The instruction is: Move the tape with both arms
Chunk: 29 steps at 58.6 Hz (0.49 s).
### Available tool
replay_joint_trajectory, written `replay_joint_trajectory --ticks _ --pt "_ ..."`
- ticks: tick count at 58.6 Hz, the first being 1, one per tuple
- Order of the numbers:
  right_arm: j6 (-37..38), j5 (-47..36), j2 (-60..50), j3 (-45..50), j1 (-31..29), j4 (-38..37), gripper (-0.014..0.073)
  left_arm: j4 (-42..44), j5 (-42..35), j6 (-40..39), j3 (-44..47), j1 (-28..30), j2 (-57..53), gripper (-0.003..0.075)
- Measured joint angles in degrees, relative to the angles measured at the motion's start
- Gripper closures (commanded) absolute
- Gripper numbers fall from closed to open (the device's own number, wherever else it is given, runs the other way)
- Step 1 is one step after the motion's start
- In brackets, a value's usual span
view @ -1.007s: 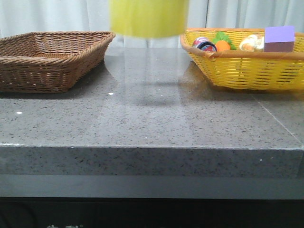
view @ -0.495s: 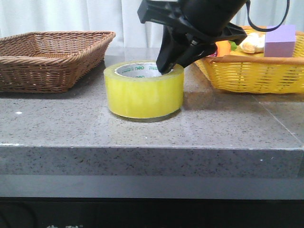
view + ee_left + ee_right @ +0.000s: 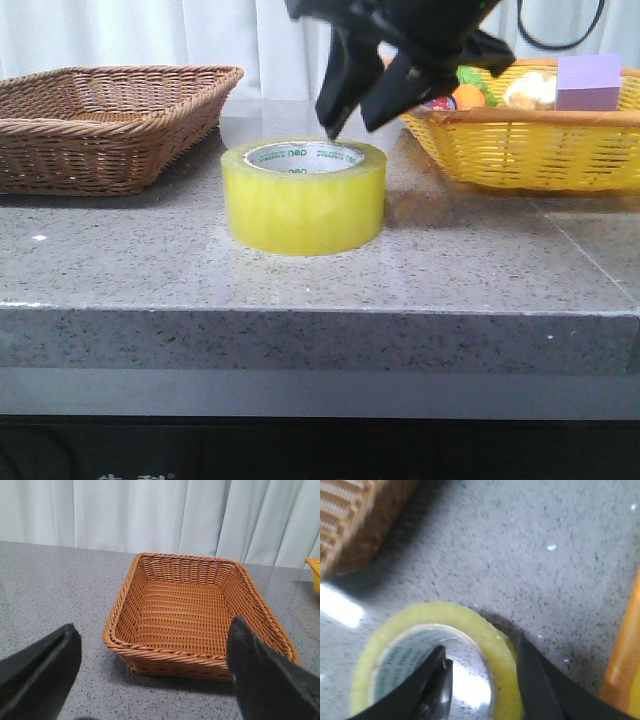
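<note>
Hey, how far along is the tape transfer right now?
Done: the tape sits flat on the counter between the baskets. In hand: the right claw is open, above the tape without gripping. Left: the left claw, open and facing the brown basket, hasn't taken it.

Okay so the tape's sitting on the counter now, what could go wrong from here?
1. The right gripper has both fingers above the tape, out of the core; dipping back down could snag and drag or tip the roll.
2. The left gripper is open and facing the brown basket, away from the tape, so its reach across could bump the basket rim.
</note>
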Motion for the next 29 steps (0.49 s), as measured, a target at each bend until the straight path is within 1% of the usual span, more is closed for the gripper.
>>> replay_joint_trajectory --ticks 2,6,9,11,14,20,22,29 --pt "0.00 0.38 -0.90 -0.40 0.00 0.00 0.0267 0.00 0.00 0.00 0.00 0.00 0.00 0.0132" --pt "0.00 0.75 -2.54 -1.10 0.00 0.00 0.0330 0.00 0.00 0.00 0.00 0.00 0.00 0.0132" --pt "0.00 1.13 -4.00 -1.65 0.00 0.03 0.0410 0.00 0.00 0.00 0.00 0.00 0.00 0.0132" --pt "0.00 1.23 -5.13 -1.76 0.00 0.03 0.0481 0.00 0.00 0.00 0.00 0.00 0.00 0.0132" --pt "0.00 1.35 -6.32 -1.81 0.00 0.03 0.0552 0.00 0.00 0.00 0.00 0.00 0.00 0.0132" --pt "0.00 1.72 -8.03 -1.81 0.00 0.03 0.0650 0.00 0.00 0.00 0.00 0.00 0.00 0.0132" --pt "0.00 1.86 -8.65 -1.81 0.00 0.03 0.0666 0.00 0.00 0.00 0.00 0.00 0.00 0.0132" --pt "0.00 2.27 -11.36 -1.81 -1.09 0.03 0.0662 0.00 0.00 0.00 0.00 0.00 0.00 0.0132"
